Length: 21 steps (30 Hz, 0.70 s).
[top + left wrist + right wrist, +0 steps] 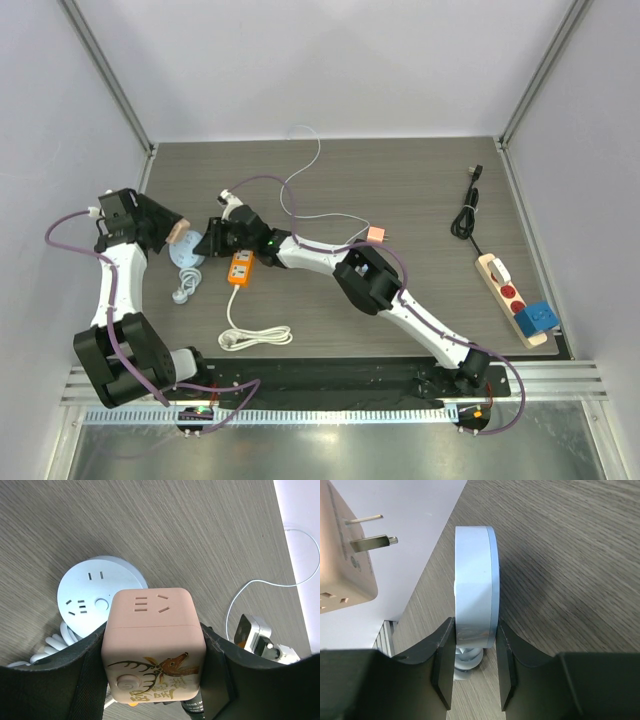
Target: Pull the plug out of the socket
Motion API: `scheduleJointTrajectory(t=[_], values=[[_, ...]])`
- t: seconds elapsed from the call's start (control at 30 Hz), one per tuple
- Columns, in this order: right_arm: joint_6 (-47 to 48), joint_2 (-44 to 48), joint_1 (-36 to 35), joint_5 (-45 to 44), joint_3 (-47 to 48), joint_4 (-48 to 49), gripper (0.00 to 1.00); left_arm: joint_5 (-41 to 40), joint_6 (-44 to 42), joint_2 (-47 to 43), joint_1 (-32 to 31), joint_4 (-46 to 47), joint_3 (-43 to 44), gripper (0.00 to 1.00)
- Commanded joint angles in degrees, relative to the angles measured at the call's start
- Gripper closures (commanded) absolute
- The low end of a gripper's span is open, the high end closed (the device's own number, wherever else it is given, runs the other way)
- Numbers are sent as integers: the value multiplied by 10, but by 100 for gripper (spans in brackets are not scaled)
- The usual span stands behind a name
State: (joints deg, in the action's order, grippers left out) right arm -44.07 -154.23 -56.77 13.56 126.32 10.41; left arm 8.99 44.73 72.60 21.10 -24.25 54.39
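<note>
Heads up, the dark blue plug (537, 317) is seated in the beige power strip (503, 283) way out at 4 o'clock on the table (400, 180). The robot's busy over at 9 o'clock: left gripper (154, 670) clamped on a pink cube (152, 625), right gripper (475, 662) pinching the rim of the round light-blue socket (475, 570). Nothing pins that strip, so I'd guess a one-handed yank just drags it up with the plug.

Bright, even overhead light, faint soft shadows on the table (420, 190), white walls (330, 60) nearly blown out, wrist views sharp, slight edge distortion.
</note>
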Motion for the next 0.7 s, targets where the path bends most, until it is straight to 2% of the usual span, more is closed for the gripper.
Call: scheduleJointTrajectory(t=[0.0, 0.13, 0.2, 0.23, 0.27, 0.37, 0.47, 0.67], values=[[90, 6, 2, -36, -9, -83, 94, 2, -6, -11, 1, 17, 19, 100], [111, 15, 2, -56, -10, -86, 66, 14, -4, -9, -1, 27, 13, 100], [124, 17, 3, -61, -1, -87, 47, 15, -5, -10, -4, 31, 12, 100], [142, 17, 4, -59, 4, -88, 42, 16, -6, -12, -4, 32, 13, 100], [150, 17, 9, -57, 9, -91, 33, 16, -7, -13, -4, 33, 12, 100], [180, 16, 25, -53, 47, -129, 18, 30, -12, -19, -13, 44, 7, 100], [179, 39, 54, -36, 46, -143, 15, 33, -17, -17, -26, 49, 8, 100], [203, 124, 72, -4, -41, -124, 13, 69, -20, 7, -39, 65, 12, 100]])
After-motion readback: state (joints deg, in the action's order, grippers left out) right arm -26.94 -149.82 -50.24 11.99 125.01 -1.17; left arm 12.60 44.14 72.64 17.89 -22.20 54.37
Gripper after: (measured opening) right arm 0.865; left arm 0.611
